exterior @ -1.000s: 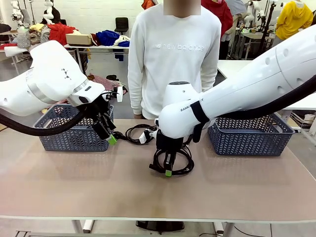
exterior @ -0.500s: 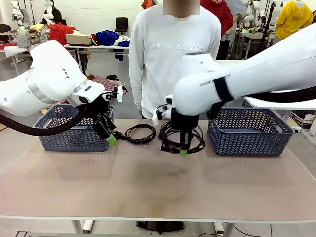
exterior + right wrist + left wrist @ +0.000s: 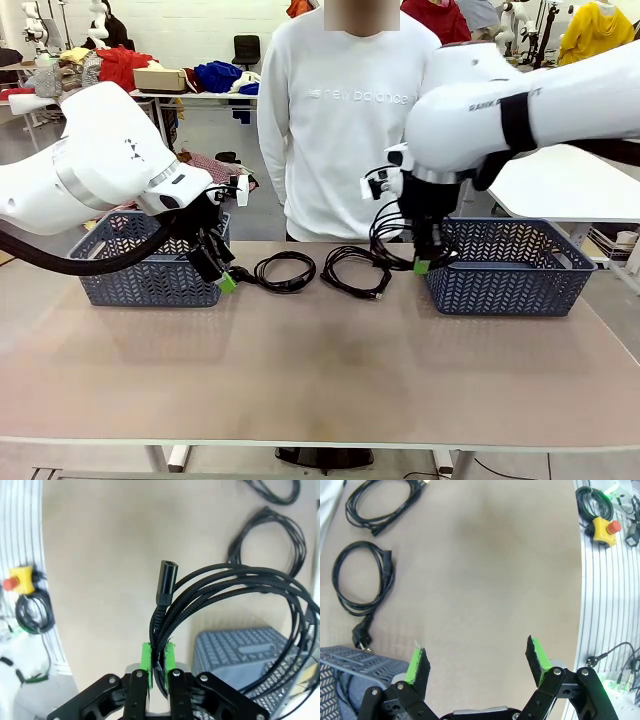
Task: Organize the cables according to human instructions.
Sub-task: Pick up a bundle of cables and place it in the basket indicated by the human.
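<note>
My right gripper [image 3: 421, 266] is shut on a coiled black cable [image 3: 393, 232] and holds it in the air over the left rim of the right basket [image 3: 510, 272]. In the right wrist view the coil [image 3: 240, 595] hangs from the closed pads [image 3: 145, 661], plug end pointing up. Two more coiled cables lie on the table in front of the person, one to the left [image 3: 285, 270] and one to the right [image 3: 355, 268]. My left gripper [image 3: 226, 281] is open and holds nothing, beside the left basket [image 3: 150, 270]. Its wrist view shows the near coil [image 3: 362, 580] and the far coil [image 3: 385, 500].
A person in a white sweatshirt [image 3: 350, 120] stands at the far edge, hands out of sight. A yellow emergency-stop box [image 3: 604, 530] sits past the table's near edge. The front half of the table [image 3: 320, 380] is bare.
My right gripper has lifted the coiled cable off the middle of the table and carried it up and to the right, to the right basket's rim. The left arm has stayed still.
</note>
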